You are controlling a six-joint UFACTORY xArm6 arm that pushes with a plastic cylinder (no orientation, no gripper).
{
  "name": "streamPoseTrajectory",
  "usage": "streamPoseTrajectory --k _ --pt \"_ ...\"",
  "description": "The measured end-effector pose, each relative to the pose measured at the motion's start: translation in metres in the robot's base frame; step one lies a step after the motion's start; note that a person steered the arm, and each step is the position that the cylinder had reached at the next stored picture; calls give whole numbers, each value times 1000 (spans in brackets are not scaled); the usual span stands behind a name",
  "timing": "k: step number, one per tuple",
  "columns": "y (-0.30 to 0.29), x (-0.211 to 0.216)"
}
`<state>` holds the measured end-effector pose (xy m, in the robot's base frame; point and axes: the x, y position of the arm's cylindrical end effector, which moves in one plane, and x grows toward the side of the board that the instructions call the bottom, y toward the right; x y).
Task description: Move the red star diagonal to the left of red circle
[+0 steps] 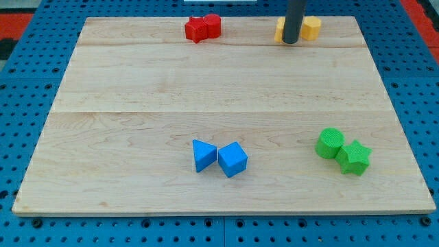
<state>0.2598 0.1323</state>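
Observation:
The red star [196, 29] lies at the view's top, left of centre, touching the red circle [212, 25] on that block's left and slightly lower side. My tip [291, 42] is a dark rod at the view's top right, well to the right of both red blocks. It stands in front of two yellow blocks, one [280, 29] showing at the rod's left and one [311, 27] at its right.
A blue triangle [202, 155] and a blue cube [232, 159] touch each other at the bottom centre. A green circle [330, 143] and a green star [354, 157] touch at the bottom right. The wooden board [137, 89] rests on a blue pegboard.

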Motion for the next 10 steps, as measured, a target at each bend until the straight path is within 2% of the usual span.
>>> streamPoseTrajectory --k 2,4,5,8,10 --pt "-79 18" --pt "-244 13" --pt "-288 -4" --pt "-256 -68" --pt "-191 -67"
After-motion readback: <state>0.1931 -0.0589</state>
